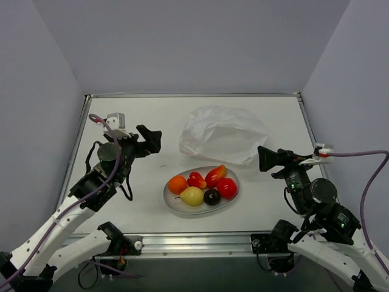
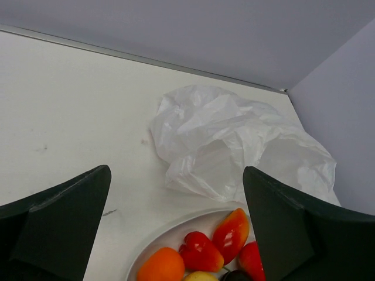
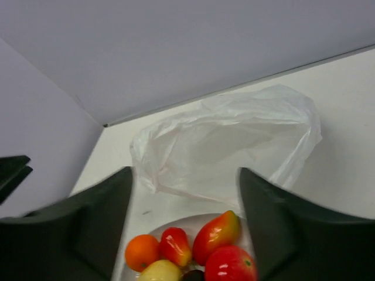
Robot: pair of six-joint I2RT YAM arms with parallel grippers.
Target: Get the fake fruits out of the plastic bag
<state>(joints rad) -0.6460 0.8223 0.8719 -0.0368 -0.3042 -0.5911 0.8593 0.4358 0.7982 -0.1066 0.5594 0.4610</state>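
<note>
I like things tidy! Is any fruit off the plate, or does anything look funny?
Nothing stands out. All six fake fruits sit together on the white plate, none loose on the table. The plastic bag lies crumpled just behind the plate and looks empty. The left gripper and right gripper are open, holding nothing.

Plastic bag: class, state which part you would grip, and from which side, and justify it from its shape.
Pinch a raised fold of the plastic bag near its right edge, coming down from above with the right hand. It lies soft and crumpled with no firm rim, so a puckered ridge likely grips best; the plate crowds its near side.
</note>
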